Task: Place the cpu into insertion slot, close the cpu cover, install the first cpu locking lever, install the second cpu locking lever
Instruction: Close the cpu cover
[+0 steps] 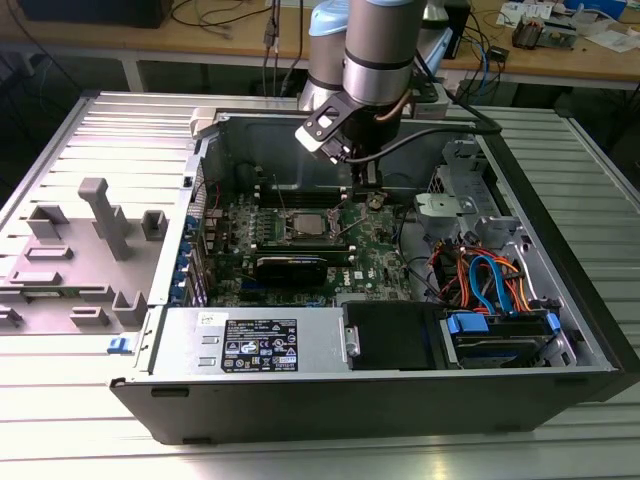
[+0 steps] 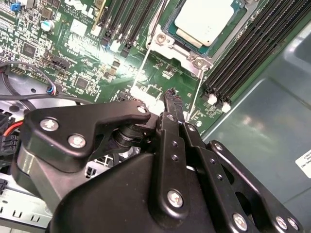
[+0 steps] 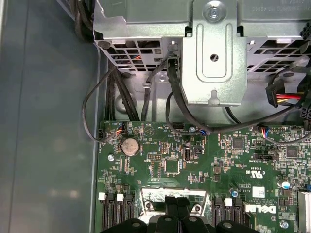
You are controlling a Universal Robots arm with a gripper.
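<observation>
The cpu (image 2: 204, 19) shows its silvery top, lying flat in the insertion slot (image 1: 300, 224) on the green motherboard. The cpu cover (image 2: 177, 48) stands open. Two thin wire levers (image 2: 138, 68) stick out from the socket; they are not latched. My gripper (image 2: 171, 93) hangs just above the board beside one edge of the socket, its black fingers pressed together with nothing between them. In the first wrist view the gripper (image 3: 177, 200) stands over the socket's metal edge (image 3: 155, 196). In the exterior view the gripper (image 1: 368, 190) is to the right of the socket.
Long black memory slots (image 2: 243, 53) flank the socket. A metal drive bracket (image 3: 214, 53) with black cables rises past the board's edge, near a coin cell (image 3: 129, 146). The power supply (image 1: 255, 340) and cabled drive bay (image 1: 490, 285) fill the case front. A grey fixture (image 1: 100, 230) lies outside, left.
</observation>
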